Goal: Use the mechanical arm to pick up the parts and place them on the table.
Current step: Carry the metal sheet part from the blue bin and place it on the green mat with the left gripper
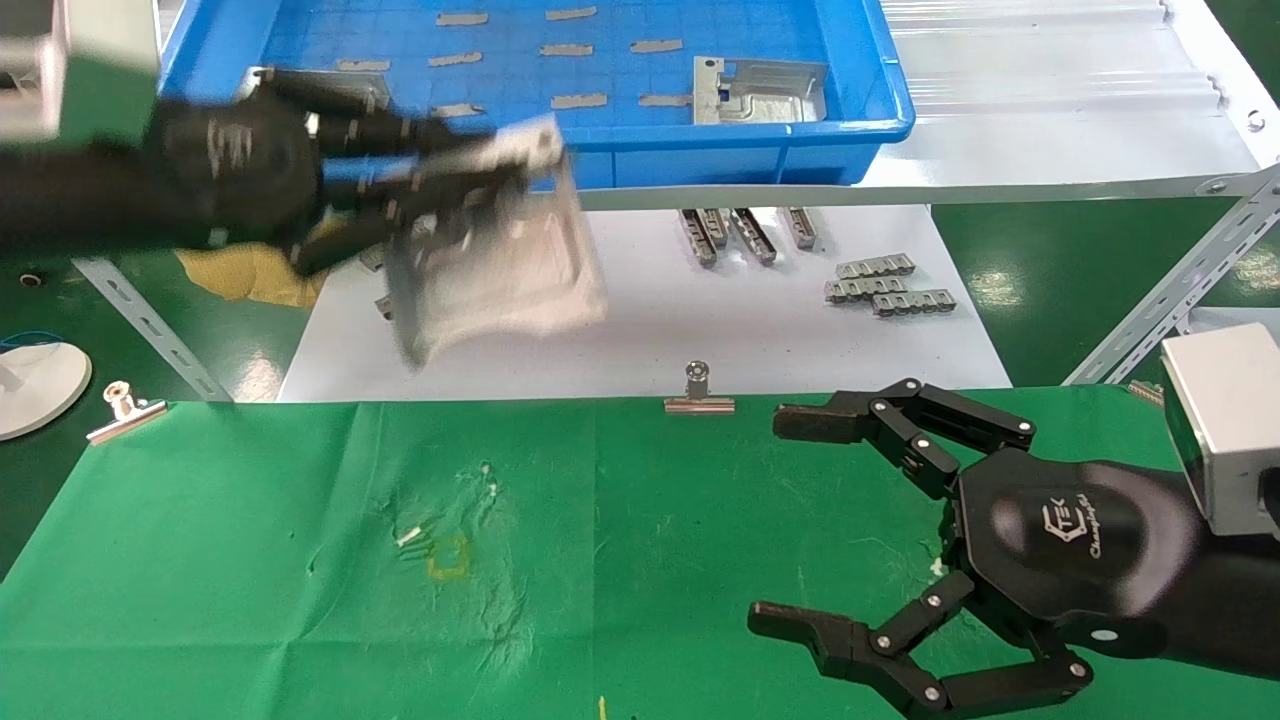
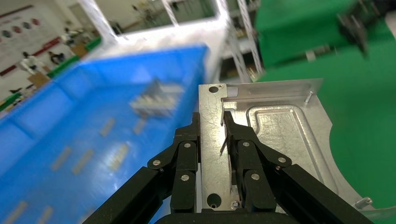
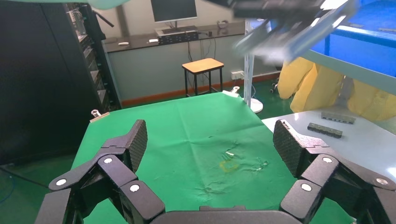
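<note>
My left gripper (image 1: 455,190) is shut on the flange edge of a shiny silver stamped plate (image 1: 500,285) and holds it in the air over the white tabletop, in front of the blue bin. The left wrist view shows the plate (image 2: 280,135) clamped between the fingers (image 2: 187,149). A second plate (image 1: 760,90) lies in the bin's right front corner. The green cloth table (image 1: 250,560) with its yellow square mark (image 1: 447,555) lies below. My right gripper (image 1: 790,520) is open and empty over the cloth's right side; the right wrist view shows its pads (image 3: 135,142) wide apart above the cloth (image 3: 196,126).
The blue bin (image 1: 750,150) holds small grey slotted strips (image 1: 565,50). More grey strips (image 1: 885,285) and clips lie on the white tabletop (image 1: 700,320). Silver binder clips (image 1: 698,395) pin the cloth's far edge. A yellow rag (image 1: 250,275) sits at left.
</note>
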`<action>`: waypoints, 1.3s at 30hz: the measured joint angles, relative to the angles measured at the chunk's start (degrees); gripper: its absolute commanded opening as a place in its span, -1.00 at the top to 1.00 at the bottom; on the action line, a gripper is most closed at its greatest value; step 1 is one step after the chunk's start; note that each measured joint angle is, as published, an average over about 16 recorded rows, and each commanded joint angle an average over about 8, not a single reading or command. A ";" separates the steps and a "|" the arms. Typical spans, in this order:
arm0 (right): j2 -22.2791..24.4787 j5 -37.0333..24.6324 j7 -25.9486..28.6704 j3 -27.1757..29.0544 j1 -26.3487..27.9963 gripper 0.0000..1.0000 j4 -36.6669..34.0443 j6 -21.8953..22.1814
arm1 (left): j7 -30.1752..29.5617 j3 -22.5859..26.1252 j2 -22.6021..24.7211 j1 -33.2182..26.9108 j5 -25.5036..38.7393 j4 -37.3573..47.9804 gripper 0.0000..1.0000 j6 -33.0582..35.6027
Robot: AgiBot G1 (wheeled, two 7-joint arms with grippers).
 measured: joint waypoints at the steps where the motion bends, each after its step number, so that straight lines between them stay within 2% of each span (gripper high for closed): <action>1: 0.00 0.00 0.00 0.00 0.00 -1.00 0.00 0.00 | 1.27 0.77 -0.59 0.76 0.30 -0.62 1.00 0.60; 6: 0.00 0.00 0.00 0.00 0.00 -1.00 0.00 0.00 | 7.78 5.00 -2.35 4.79 2.23 -2.97 1.00 1.23; 11: 0.00 0.00 0.00 0.00 0.00 -1.00 0.00 0.00 | 14.54 8.81 -2.03 8.15 4.39 -2.62 1.00 0.73; 24: 0.00 0.00 0.00 0.00 0.00 -1.00 0.00 0.00 | 28.55 12.20 2.27 10.37 6.76 7.88 0.96 -2.48; 25: 0.00 0.00 0.00 0.00 0.00 -1.00 0.00 0.00 | 29.19 12.27 2.51 10.31 6.86 8.73 0.85 -2.78; 31: 0.00 0.00 0.00 0.00 0.00 -1.00 0.00 0.00 | 31.94 12.51 3.76 9.65 7.42 13.29 -0.65 -4.68; 33: 0.00 0.00 0.00 0.00 0.00 -1.00 0.00 0.00 | 32.22 12.51 4.12 9.39 7.48 14.66 -1.00 -4.89; 39: 0.00 0.00 0.00 0.00 0.00 -1.00 0.00 0.00 | 32.07 12.64 4.86 8.56 7.64 17.74 -1.00 -4.01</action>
